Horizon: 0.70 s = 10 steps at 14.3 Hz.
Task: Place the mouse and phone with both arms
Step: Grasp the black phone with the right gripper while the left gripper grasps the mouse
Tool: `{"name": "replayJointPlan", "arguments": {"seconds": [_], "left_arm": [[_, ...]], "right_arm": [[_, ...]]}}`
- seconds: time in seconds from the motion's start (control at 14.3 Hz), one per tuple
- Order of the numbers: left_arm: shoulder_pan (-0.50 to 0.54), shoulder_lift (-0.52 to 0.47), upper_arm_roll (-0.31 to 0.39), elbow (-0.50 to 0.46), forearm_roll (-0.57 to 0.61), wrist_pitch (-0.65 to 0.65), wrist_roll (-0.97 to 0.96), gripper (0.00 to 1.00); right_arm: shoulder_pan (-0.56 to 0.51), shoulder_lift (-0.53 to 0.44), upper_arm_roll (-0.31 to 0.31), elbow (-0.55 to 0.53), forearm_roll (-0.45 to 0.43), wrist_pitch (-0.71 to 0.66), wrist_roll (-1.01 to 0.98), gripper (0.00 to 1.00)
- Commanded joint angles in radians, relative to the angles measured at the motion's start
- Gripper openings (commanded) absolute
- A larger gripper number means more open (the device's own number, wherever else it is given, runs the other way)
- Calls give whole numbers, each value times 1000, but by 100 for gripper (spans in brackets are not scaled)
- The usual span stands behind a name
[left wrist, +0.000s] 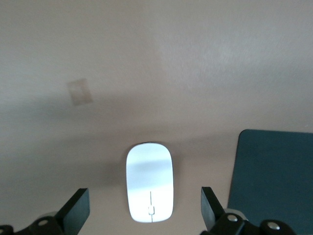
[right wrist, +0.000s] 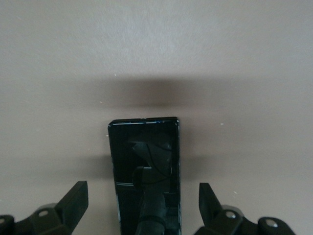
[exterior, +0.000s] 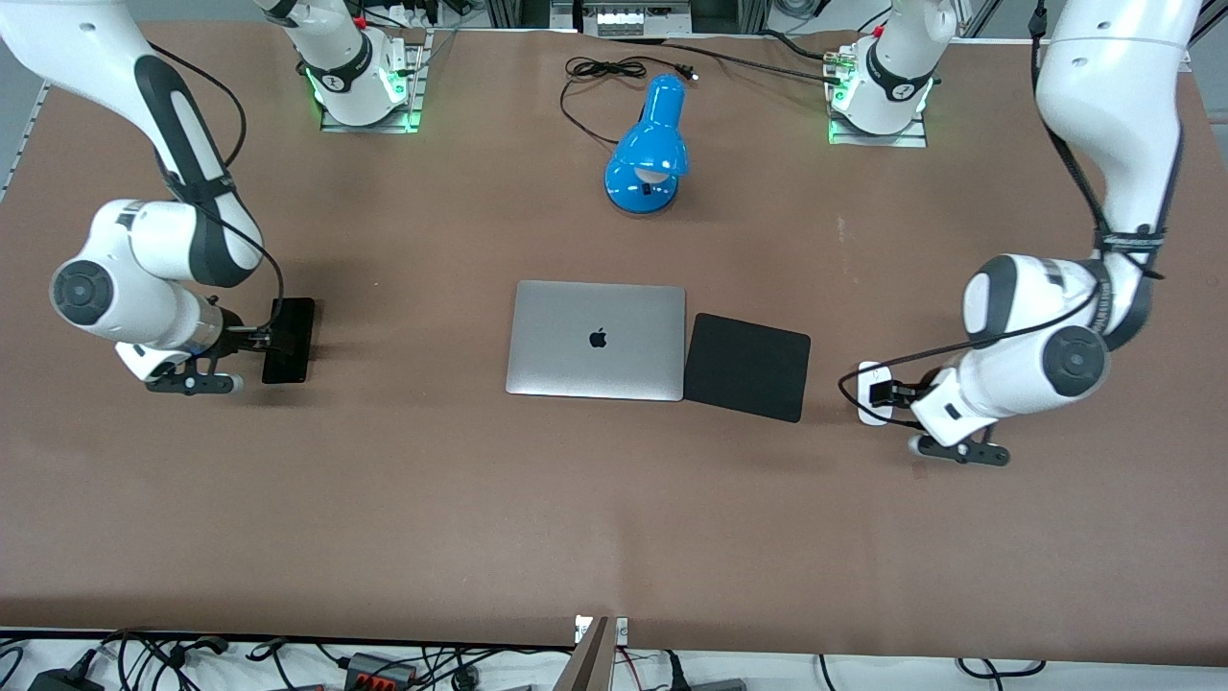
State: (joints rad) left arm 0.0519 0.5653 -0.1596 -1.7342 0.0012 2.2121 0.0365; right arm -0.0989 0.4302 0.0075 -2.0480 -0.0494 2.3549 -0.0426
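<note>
The white mouse [exterior: 871, 393] lies on the brown table toward the left arm's end, beside the black mouse pad. My left gripper [exterior: 894, 393] is open just over it. In the left wrist view the mouse [left wrist: 149, 182] lies between the spread fingers of the left gripper [left wrist: 145, 210], untouched. The black phone [exterior: 290, 338] lies flat toward the right arm's end. My right gripper [exterior: 257, 338] is open over it. In the right wrist view the phone [right wrist: 144, 166] runs between the spread fingers of the right gripper [right wrist: 143, 205], with a gap on each side.
A shut silver laptop [exterior: 597, 339] lies mid-table with the black mouse pad [exterior: 748, 367] touching its side; the pad also shows in the left wrist view [left wrist: 274, 181]. A blue desk lamp [exterior: 650, 149] and its cable lie farther from the front camera.
</note>
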Motion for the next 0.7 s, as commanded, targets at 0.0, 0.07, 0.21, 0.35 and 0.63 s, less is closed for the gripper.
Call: {"name": "replayJointPlan", "arguments": {"seconds": [0.0, 0.07, 0.21, 0.35, 0.63], "left_arm": [[6, -16, 2, -54, 3, 35, 74, 100], [6, -3, 2, -54, 3, 38, 92, 100], [6, 17, 2, -54, 3, 57, 109, 100], [6, 28, 2, -56, 3, 57, 112, 100], [5, 42, 2, -61, 55, 72, 112, 100]], "right_arm": [[-10, 4, 5, -61, -20, 67, -13, 100], [-13, 13, 5, -63, -20, 66, -11, 100], [-21, 25, 6, -78, -20, 69, -8, 100], [-21, 30, 5, -80, -20, 69, -8, 100], [-28, 53, 5, -81, -18, 67, -8, 100]]}}
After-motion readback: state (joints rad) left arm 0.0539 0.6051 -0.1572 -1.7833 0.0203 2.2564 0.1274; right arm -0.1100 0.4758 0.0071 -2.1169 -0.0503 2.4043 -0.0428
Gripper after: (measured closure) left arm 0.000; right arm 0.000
